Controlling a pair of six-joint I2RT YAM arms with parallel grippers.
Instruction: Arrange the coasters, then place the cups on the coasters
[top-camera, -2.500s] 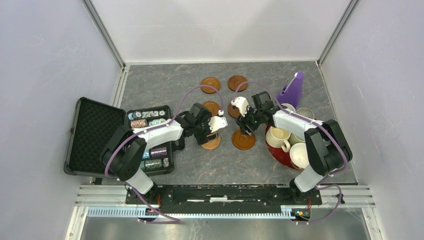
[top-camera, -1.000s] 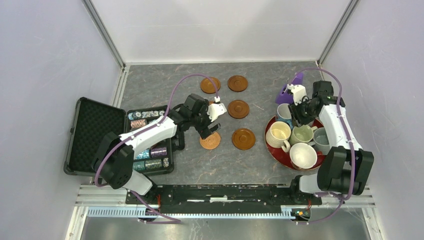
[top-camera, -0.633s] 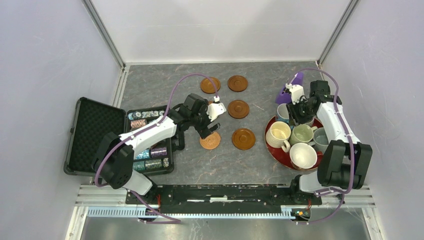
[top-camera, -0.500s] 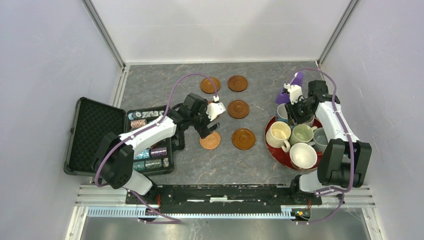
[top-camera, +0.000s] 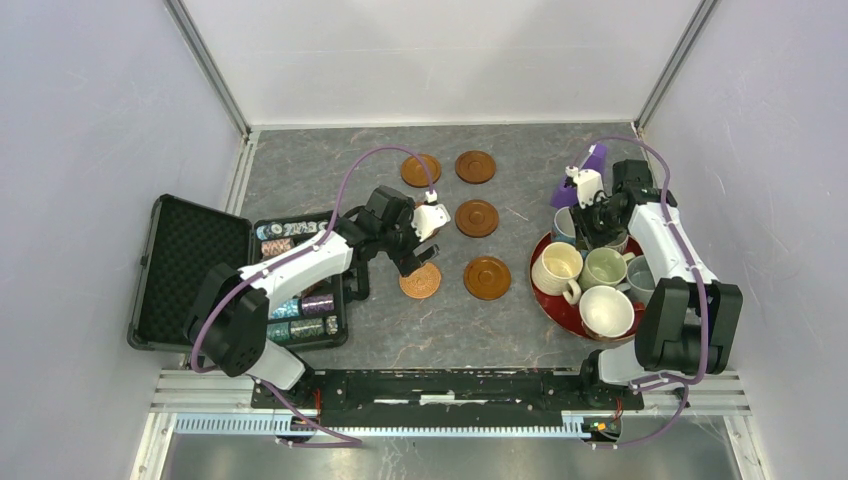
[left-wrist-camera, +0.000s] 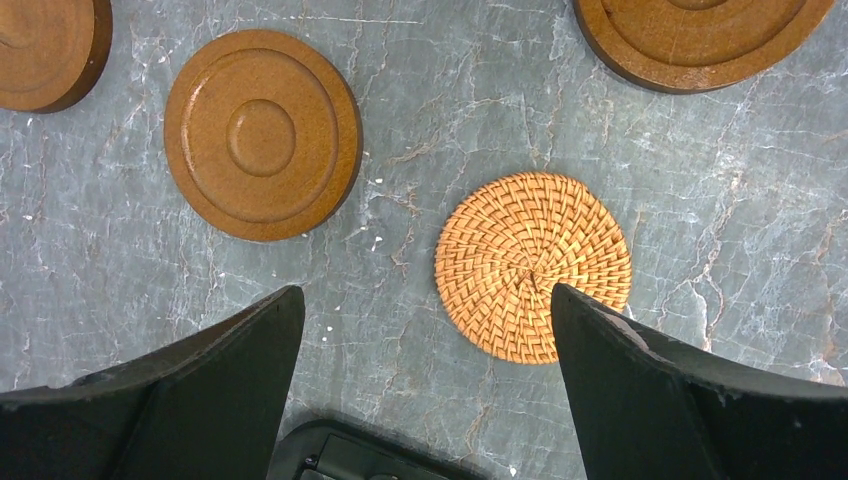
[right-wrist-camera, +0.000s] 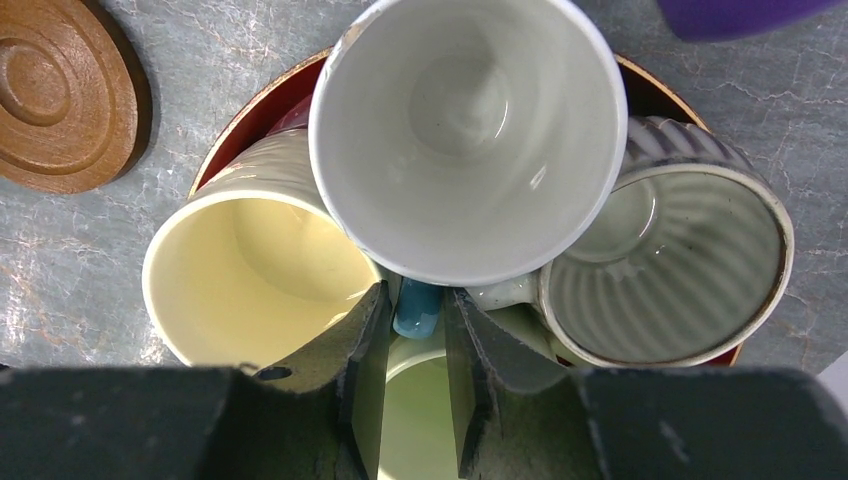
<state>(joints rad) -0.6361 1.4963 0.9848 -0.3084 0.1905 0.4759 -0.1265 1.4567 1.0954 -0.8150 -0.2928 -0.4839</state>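
Observation:
Several round brown coasters (top-camera: 475, 166) lie in two columns mid-table, and the near left one is a lighter woven coaster (top-camera: 421, 282). My left gripper (left-wrist-camera: 425, 300) hangs open above the table beside the woven coaster (left-wrist-camera: 533, 265), touching nothing. Cups stand packed on the red tray (top-camera: 545, 300): cream (top-camera: 557, 268), pale green (top-camera: 604, 266), white (top-camera: 606, 310). My right gripper (right-wrist-camera: 417, 300) is at the tray's far side. Its fingers are pressed on the blue handle of the blue cup (right-wrist-camera: 467, 135), whose inside is white. The grey striped cup (right-wrist-camera: 665, 270) sits right beside it.
An open black case (top-camera: 185, 270) with poker chips (top-camera: 300, 240) lies at the left. A purple cone (top-camera: 590, 165) stands just behind the tray, close to my right wrist. White walls close in the table at both sides and at the back.
My right arm swung from the coasters over to the tray, settled behind the blue cup, and its jaws closed in on the handle. The left arm rose slightly and then held still, open.

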